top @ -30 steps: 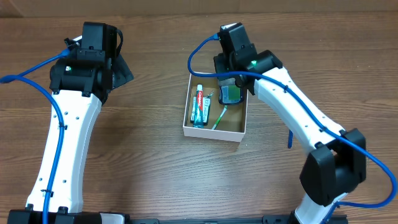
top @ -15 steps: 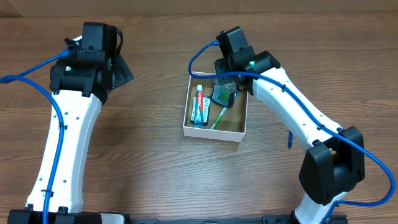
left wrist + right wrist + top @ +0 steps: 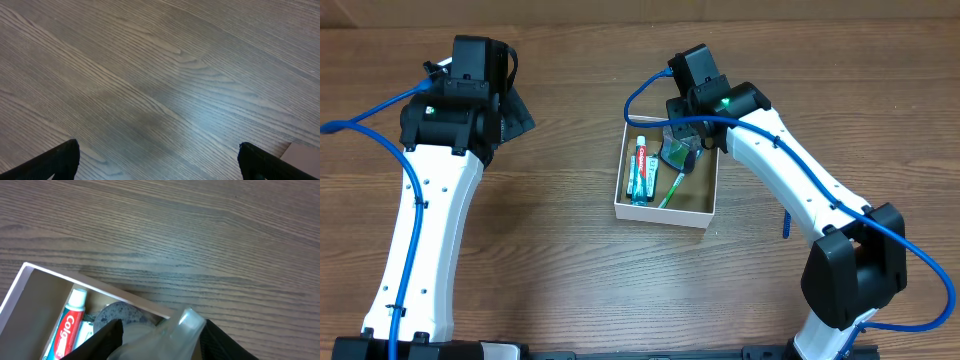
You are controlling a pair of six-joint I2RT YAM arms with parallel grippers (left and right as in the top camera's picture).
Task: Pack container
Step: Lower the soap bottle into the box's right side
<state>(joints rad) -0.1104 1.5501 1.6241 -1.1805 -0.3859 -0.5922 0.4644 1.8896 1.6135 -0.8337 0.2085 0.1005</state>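
My right gripper (image 3: 161, 332) pinches the bottle (image 3: 187, 322) over the container's (image 3: 662, 214) far-edge end; it's tilted. And my left gripper (image 3: 160, 160) gapes empty.

A robotics lab bench is suggested: a white left arm (image 3: 425, 230) and a white right arm (image 3: 790, 180), trailed by loose blue cables (image 3: 360, 118), are mounted at a wood-grain table (image 3: 570, 280).
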